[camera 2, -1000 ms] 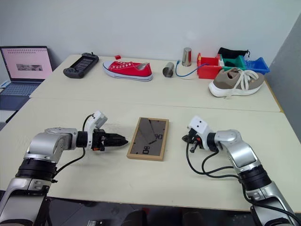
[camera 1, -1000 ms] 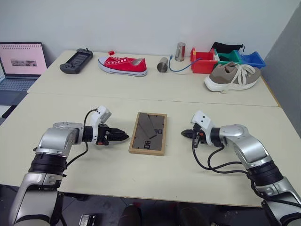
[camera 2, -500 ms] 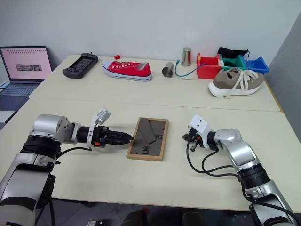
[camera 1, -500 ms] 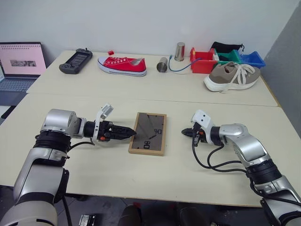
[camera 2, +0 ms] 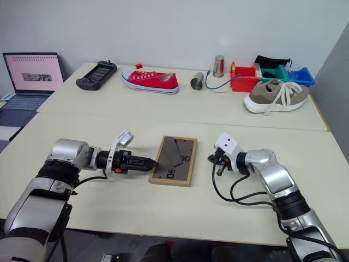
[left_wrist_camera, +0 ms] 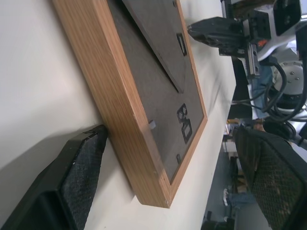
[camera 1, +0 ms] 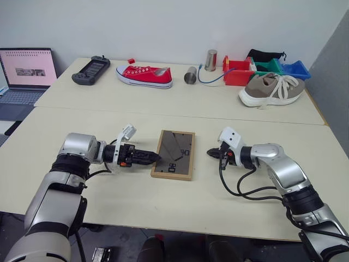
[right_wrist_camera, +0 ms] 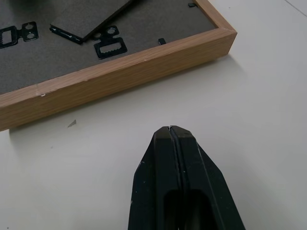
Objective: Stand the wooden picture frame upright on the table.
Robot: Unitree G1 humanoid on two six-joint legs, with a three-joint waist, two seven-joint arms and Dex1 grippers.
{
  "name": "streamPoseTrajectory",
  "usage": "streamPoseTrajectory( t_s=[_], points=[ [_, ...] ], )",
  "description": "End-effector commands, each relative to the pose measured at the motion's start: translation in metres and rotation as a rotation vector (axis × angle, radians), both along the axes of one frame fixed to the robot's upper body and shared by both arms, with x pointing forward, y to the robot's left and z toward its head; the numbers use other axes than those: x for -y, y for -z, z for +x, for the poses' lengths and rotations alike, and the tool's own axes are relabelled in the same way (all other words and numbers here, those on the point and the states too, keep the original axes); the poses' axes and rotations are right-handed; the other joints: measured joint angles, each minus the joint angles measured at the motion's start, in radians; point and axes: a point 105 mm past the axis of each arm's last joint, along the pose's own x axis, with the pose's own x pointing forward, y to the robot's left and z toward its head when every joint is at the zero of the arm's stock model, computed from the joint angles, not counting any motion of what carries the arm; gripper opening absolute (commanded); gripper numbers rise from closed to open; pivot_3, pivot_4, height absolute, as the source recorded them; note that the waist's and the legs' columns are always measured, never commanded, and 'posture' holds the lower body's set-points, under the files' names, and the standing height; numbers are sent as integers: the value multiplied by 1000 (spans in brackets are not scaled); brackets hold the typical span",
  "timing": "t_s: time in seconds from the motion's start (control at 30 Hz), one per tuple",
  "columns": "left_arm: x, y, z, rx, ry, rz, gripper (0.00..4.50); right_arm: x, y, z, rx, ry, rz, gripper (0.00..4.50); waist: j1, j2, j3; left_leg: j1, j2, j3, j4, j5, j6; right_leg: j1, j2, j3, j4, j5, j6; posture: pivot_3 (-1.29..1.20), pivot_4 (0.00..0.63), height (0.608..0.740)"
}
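Note:
The wooden picture frame (camera 1: 173, 154) lies flat on the table (camera 1: 163, 207), dark back and easel flap facing up. My left gripper (camera 1: 154, 158) is open at the frame's left edge, near its front corner. In the left wrist view one finger (left_wrist_camera: 72, 187) rests on the table against the frame's wooden side (left_wrist_camera: 115, 124), and the other finger (left_wrist_camera: 273, 177) hangs over the back. My right gripper (camera 1: 210, 153) is shut and empty, a short gap off the frame's right edge (right_wrist_camera: 120, 72); its fingertips (right_wrist_camera: 165, 136) are pressed together.
Along the far table stand a red shoe (camera 1: 144, 75), a grey-brown shoe (camera 1: 271, 89), a game controller (camera 1: 90, 70), two metal cups (camera 1: 190, 75), and coloured bins (camera 1: 264, 68). A laptop (camera 1: 24, 73) sits at the far left.
My left gripper has opened wide, rolled, and slid right until it straddles the frame's left edge. The right gripper stays shut in about the same place. The frame has not moved.

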Motion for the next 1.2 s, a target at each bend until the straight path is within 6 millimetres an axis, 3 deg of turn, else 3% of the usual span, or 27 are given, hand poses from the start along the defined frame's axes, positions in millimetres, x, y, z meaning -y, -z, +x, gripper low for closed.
streamPoseTrajectory(
  t_s=[0.03, 0.5, 0.8, 1.2],
  points=[
    [0, 11, -3, -73, 6, 32, 4459, -11, -10, -3, 43, -43, 4, 0, 0, 0, 0, 0, 0, 0, 0, 0, 0, 0, 0, 0, 0, 0, 0, 0, 150, 740],
    [24, 18, 2, -57, 42, -4, 4459, -54, -9, -10, 33, -124, 46, 0, 25, 1, -1, 0, -1, 0, 0, 0, 0, 1, -1, 0, -1, 0, 0, 0, 150, 740],
    [24, 21, 2, -46, 52, -6, 4459, -58, -9, -8, 41, -121, 49, 0, 27, 1, -1, 0, -1, -1, 0, 0, 0, 1, -1, -1, -1, 0, 0, 0, 150, 740],
    [23, 22, 2, -32, 38, -31, 2001, -47, -8, -9, 41, -96, 42, 0, 24, 1, -1, 0, 0, -1, 0, 0, 0, 1, -1, -1, -1, 0, 0, 0, 150, 740]
  ],
)
